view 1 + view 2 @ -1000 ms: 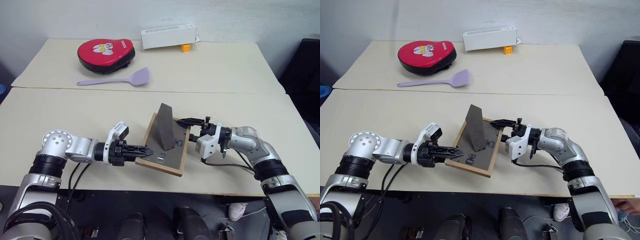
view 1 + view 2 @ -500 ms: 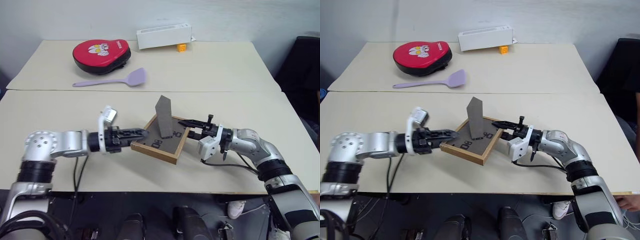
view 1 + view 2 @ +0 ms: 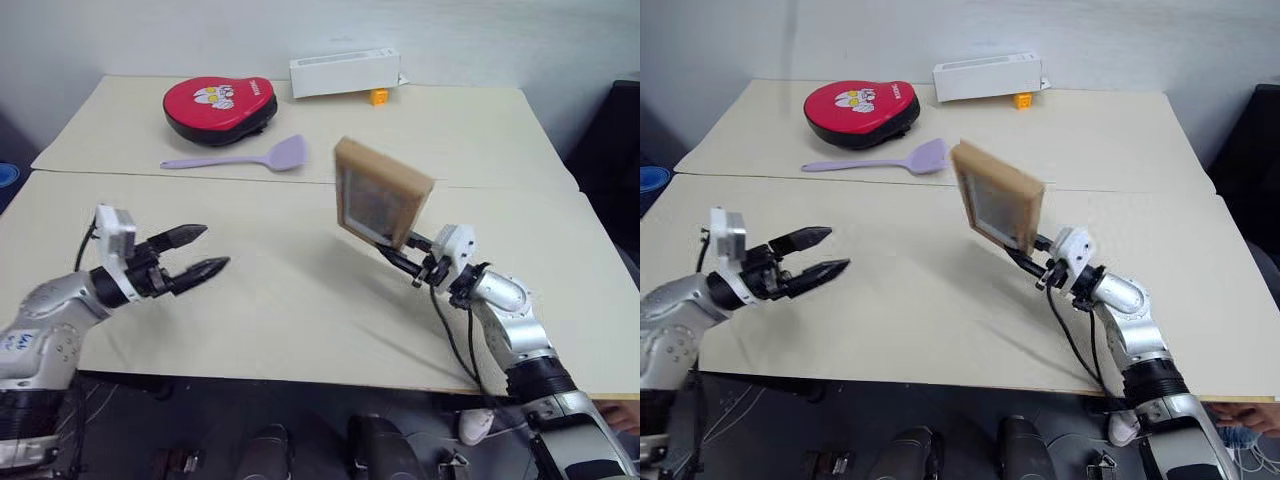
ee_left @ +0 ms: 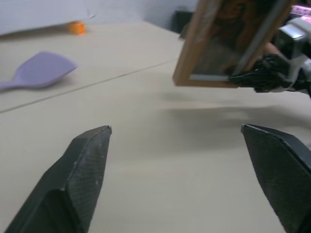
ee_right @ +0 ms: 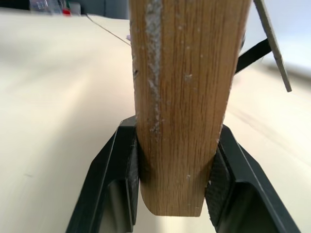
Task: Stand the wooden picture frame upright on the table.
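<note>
The frame (image 3: 382,192) is off the table (image 3: 280,300), held in the air over its right half with its picture side facing the robot — tilted, top edge leaning away to the left. The right gripper (image 3: 404,259) pinches its lower edge between both fingers; from the right wrist the wood sits squarely between the pads (image 5: 216,170). The left gripper (image 3: 200,250) hangs well apart on the left, jaws spread wide and empty. The frame therefore rests wholly with the right arm — likely the next move is straight down, bottom edge first.
</note>
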Motion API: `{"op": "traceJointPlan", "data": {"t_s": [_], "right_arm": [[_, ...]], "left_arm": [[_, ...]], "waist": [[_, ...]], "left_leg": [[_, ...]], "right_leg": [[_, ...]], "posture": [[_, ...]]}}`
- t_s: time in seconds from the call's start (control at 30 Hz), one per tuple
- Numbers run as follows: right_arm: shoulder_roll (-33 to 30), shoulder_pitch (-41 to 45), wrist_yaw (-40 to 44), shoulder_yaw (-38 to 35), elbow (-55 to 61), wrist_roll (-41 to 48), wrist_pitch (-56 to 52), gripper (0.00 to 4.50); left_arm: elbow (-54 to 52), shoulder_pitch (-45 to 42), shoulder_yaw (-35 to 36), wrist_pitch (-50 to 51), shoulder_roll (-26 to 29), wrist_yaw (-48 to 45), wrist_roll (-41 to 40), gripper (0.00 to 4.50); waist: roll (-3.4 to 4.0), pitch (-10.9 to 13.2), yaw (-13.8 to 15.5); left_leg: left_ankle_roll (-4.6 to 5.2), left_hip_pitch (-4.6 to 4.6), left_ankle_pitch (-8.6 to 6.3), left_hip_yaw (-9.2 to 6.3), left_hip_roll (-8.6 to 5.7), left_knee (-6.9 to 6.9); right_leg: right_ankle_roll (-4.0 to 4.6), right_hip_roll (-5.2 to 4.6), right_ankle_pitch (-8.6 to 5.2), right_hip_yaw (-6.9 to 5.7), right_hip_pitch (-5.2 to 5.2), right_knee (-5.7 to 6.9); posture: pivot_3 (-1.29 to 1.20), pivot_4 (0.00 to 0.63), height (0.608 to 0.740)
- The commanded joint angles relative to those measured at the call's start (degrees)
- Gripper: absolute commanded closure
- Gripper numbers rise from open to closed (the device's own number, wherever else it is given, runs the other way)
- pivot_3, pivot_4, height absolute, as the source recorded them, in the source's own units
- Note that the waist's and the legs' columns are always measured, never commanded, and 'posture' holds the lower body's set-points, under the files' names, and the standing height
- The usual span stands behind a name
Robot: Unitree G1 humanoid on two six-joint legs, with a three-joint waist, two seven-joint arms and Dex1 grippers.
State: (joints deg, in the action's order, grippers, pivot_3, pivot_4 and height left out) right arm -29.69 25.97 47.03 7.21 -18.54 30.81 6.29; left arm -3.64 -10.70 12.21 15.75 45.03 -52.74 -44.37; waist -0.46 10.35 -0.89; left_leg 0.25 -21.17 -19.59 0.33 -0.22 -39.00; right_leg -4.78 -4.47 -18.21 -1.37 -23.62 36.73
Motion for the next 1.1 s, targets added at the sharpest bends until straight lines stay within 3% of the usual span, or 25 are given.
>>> {"op": "traceJointPlan", "data": {"t_s": [0.03, 0.27, 0.5, 0.73, 0.83, 0.93, 1.1], "right_arm": [[2.0, 1.5, -0.6, -5.0, -0.6, 5.3, -11.8, 3.22], [5.1, 3.8, 0.8, -7.2, -10.5, 0.3, -15.6, 3.22], [5.2, 3.2, -0.5, -9.1, -12.4, -1.9, -19.0, 3.22], [3.1, 1.0, 2.3, -10.9, -7.5, -3.1, -19.7, 0.82], [1.3, -1.3, 3.4, -11.0, -4.6, -4.9, -18.5, 0.01], [-2.2, -5.4, 7.2, -11.5, 0.6, -5.7, -16.2, 0.01], [-11.2, -14.4, 18.4, -14.0, 7.8, -10.9, 7.2, 0.01]], "left_arm": [[-4.8, 1.2, -0.5, -3.5, -2.6, -1.5, 2.9, 0.0], [-6.3, 1.7, -2.2, -4.4, -4.5, -5.0, 6.1, 0.0], [-6.5, 1.6, -2.2, -3.4, -4.9, -5.8, 7.5, 0.0], [-4.6, 0.9, -1.9, -3.6, -5.0, -6.9, 9.0, 0.0], [-3.9, 1.2, -1.7, -3.8, -4.9, -7.3, 9.7, 0.0], [-2.8, 2.5, -0.9, -4.8, -4.1, -7.9, 11.1, 0.0], [-0.2, 8.4, 1.9, -11.1, -0.9, -7.9, 17.7, 0.0]], "waist": [[0.0, 0.0, 0.0], [0.07, 0.0, -0.9], [0.08, 0.0, -0.8], [0.06, 0.0, -0.4], [0.06, 0.0, -0.2], [0.06, 0.0, 0.4], [0.15, 0.0, 0.7]], "left_leg": [[0.0, -0.01, 0.0, 0.0, 0.0, 0.03], [-0.01, 0.05, 0.0, 0.06, 0.0, 0.08], [0.01, 0.09, -0.01, 0.06, 0.0, 0.04], [0.06, 0.06, -0.04, 0.04, -0.02, 0.04], [0.08, 0.04, -0.06, 0.04, -0.03, 0.04], [0.1, 0.03, -0.07, 0.04, -0.04, 0.05], [0.11, 0.0, -0.09, 0.08, -0.06, 0.23]], "right_leg": [[0.0, 0.0, 0.0, 0.0, -0.02, -0.01], [0.0, 0.04, 0.0, 0.03, -0.05, 0.08], [-0.01, 0.03, 0.0, 0.05, 0.0, 0.1], [-0.01, 0.0, 0.0, 0.02, 0.02, 0.03], [-0.02, 0.0, 0.01, 0.02, 0.03, -0.01], [-0.02, 0.0, 0.01, 0.02, 0.04, -0.08], [-0.03, 0.02, 0.01, 0.04, 0.0, -0.26]], "posture": [[0.0, 0.15, 0.74], [0.0, 0.15, 0.74], [0.0, 0.15, 0.74], [0.0, 0.15, 0.74], [0.0, 0.15, 0.74], [0.0, 0.15, 0.74], [0.0, 0.15, 0.74]]}}
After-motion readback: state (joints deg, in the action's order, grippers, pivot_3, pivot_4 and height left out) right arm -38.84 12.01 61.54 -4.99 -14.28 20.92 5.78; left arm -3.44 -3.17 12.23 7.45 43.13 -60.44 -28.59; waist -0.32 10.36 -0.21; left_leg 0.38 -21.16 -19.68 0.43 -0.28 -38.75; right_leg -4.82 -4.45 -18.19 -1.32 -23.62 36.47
